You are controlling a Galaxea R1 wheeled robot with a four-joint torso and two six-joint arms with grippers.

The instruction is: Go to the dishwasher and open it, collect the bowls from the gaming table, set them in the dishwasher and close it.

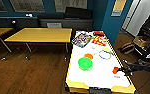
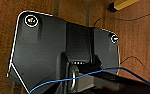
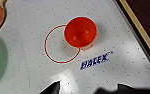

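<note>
1 small round red plastic bowl (image 3: pixel 80 32) sits just ahead of the right gripper (image 1: pixel 123 70), nearer arm, its fingers apart around nothing, on the glossy white gaming table (image 1: pixel 101 77).

The right arm (image 1: pixel 143 65) enters the head view from three o'clock, stretched toward nine o'clock, its right gripper (image 1: pixel 123 70) at the tip. In the right wrist view two dark fingertips (image 3: pixel 52 88) stand apart, jaws spread.
</note>
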